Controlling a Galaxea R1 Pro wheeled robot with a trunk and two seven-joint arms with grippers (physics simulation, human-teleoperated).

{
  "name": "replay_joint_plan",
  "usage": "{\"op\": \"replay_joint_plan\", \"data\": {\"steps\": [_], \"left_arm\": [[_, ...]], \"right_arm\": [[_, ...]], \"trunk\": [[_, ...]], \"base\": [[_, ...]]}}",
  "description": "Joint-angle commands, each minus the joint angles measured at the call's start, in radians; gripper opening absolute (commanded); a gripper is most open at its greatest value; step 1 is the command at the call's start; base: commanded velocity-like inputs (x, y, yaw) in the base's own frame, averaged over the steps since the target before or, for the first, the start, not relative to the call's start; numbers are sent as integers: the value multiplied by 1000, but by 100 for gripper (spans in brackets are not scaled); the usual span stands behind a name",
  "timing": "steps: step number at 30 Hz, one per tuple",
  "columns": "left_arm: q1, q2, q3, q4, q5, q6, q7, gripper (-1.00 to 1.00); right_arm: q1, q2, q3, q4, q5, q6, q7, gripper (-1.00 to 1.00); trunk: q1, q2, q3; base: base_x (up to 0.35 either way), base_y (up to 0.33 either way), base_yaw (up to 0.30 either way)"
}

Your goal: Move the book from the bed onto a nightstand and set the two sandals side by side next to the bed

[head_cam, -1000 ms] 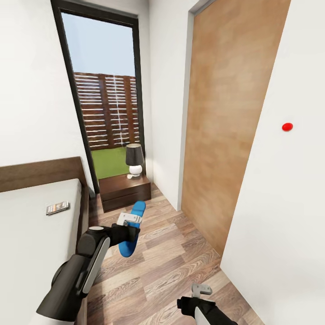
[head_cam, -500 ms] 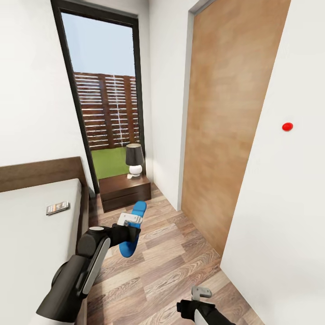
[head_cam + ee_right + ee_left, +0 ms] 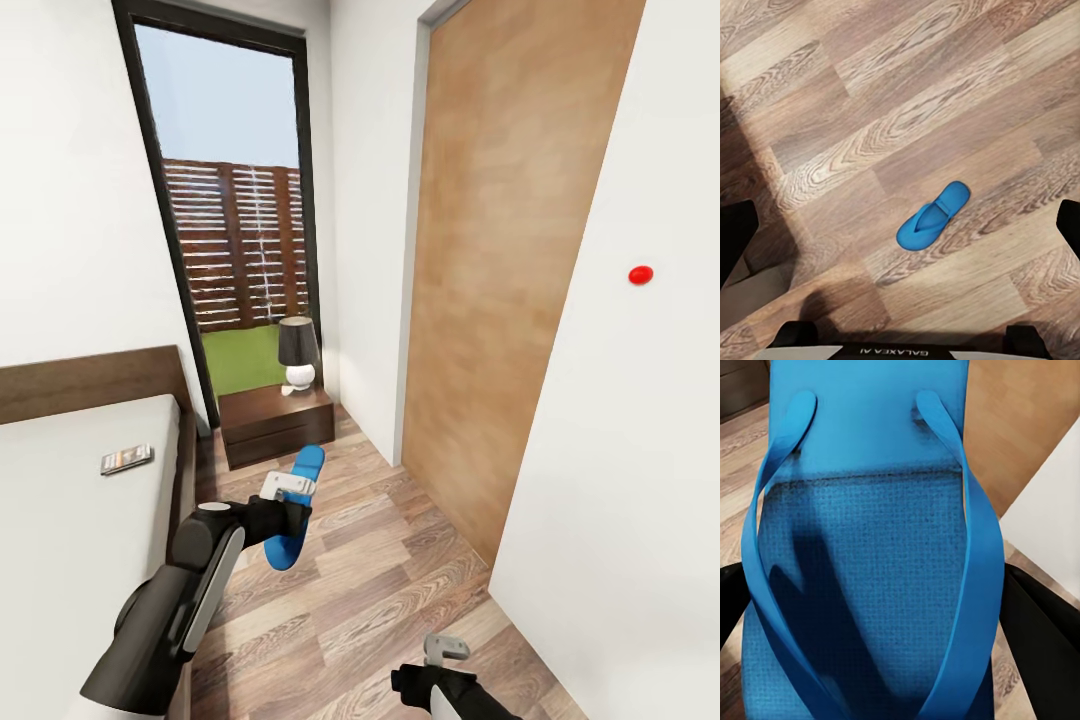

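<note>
1. We have one sandal (image 3: 296, 508) pinched in the left gripper (image 3: 288, 497), held off the wood-plank floor (image 3: 380, 570) in the aisle beside the bed (image 3: 80, 500); in the left wrist view the dark fingers (image 3: 1039, 641) flank the sole at both edges, straps up.
2. To do this step well, we judge we should lower it flat to the floor just beside the bed frame, sole down, and leave room alongside for its mate.
3. We should keep the grip firm until the sole rests on the planks, so it does not flop or land tilted.
4. The second sandal (image 3: 933, 214) lies alone on the floor under the right gripper (image 3: 447, 650), whose fingers look spread apart in its wrist view, holding nothing. We judge it comes next, laid parallel to the first.
5. The book (image 3: 127, 459) lies on the mattress, near the headboard.
6. Counted: two sandals, one book, one nightstand (image 3: 277, 423) in view, one lamp (image 3: 298, 353) on it.
</note>
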Motion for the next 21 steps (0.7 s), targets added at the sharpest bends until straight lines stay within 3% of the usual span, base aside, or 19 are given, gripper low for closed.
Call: {"op": "replay_joint_plan", "data": {"steps": [1,21], "left_arm": [[-1,0,0,-1,7,5,3,-100],[-1,1,0,-2,6,5,5,-100]], "right_arm": [[0,-1,8,-2,-10,5,-8,100],[-3,-1,0,-9,-40,14,-17,100]], "trunk": [[4,-9,-5],[81,-149,-68]], "base": [[0,0,0],[0,0,0]]}}
